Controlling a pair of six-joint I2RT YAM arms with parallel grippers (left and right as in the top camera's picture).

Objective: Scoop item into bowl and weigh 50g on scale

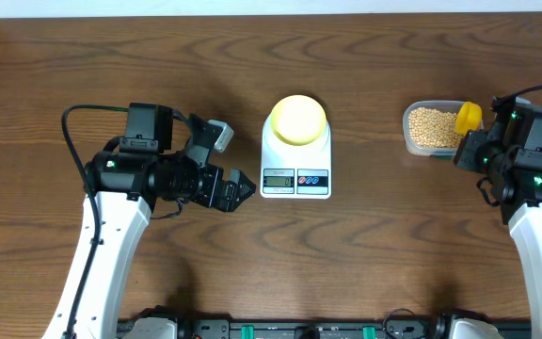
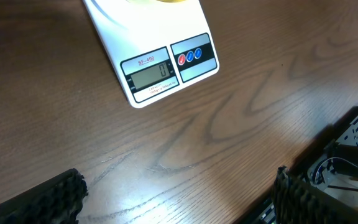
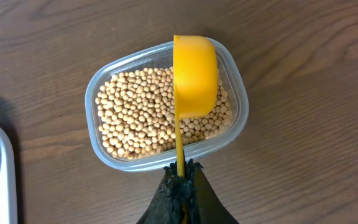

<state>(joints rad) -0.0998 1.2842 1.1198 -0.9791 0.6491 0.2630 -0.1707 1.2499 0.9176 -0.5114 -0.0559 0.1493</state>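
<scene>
Right end effector: pinched on the handle of yellow scoop, above beans in clear tub. Left end effector: spread, empty. Bowl is seated on scale. Risk: beans may be spilled if scoop is overfilled or tilted in transit.

One white flat rectangular kitchen scale. One small round pale yellow bowl. One clear rectangular plastic tub. One bright yellow plastic handled scoop. Small round beige beans: too many to count. Two black tools: the left tool and the right tool.
</scene>
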